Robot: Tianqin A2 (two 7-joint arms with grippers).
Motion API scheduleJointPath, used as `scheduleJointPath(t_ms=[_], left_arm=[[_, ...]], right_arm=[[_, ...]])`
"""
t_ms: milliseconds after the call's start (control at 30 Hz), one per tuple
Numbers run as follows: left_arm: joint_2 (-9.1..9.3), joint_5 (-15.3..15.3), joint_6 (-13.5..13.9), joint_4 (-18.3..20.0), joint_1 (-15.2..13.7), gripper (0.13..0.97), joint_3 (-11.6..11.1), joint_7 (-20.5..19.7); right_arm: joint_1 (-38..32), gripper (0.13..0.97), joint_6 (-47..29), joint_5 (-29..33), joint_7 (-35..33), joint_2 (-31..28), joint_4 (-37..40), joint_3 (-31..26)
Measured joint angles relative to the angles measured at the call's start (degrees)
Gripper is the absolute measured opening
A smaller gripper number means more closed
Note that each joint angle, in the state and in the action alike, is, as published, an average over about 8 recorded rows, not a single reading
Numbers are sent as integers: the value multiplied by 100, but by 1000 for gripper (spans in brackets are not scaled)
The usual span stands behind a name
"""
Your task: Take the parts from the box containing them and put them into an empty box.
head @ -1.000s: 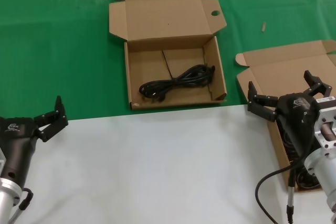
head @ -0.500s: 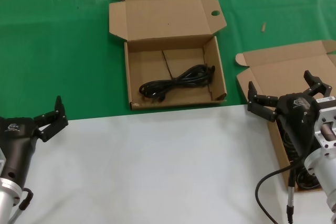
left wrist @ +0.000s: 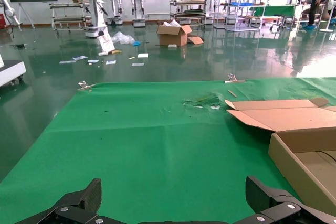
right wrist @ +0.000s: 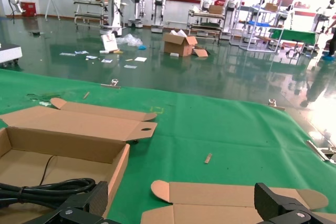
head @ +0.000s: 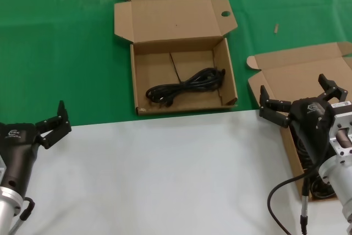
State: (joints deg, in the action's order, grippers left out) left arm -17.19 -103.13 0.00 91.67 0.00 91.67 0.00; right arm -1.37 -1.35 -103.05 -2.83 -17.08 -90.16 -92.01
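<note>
Left tool (head: 55, 122) parked at the near left of the white counter (head: 159, 174), well left of the box with the round-holed flap (head: 181, 53), fingers spread wide and holding nothing. Wide-spread fingertips (left wrist: 79, 205) seen again in the left wrist view, above green cloth (left wrist: 136, 140) with that same box's corner beyond.

Round-holed box lying open on the green cloth just past the counter's far edge, lid folded back, hole near the lid's right corner. One coiled black power cord (head: 184, 86) stretched aslant across its floor, touching the bottom; same cord (right wrist: 47, 188) visible in the right wrist view, inside the box.

Right of that box, a second open box (head: 300, 70) with plain lid and small rounded corner tab, near part hidden behind the arm. More dark cord (head: 303, 152) showing inside it, beside the arm; count impossible to tell.

Right tool (head: 300, 94) poised over the plain-lidded box, well right of the round-holed one, fingers splayed fully apart and gripping nothing.
</note>
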Motion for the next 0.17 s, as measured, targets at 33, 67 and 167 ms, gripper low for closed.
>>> scheduleJointPath(t_ms=[33,67,167], left_arm=[[0,0,0,0,0,966,0,0],[0,0,0,0,0,966,0,0],[0,0,0,0,0,966,0,0]], right_arm=[[0,966,0,0,0,0,0,0],[0,966,0,0,0,0,0,0],[0,966,0,0,0,0,0,0]])
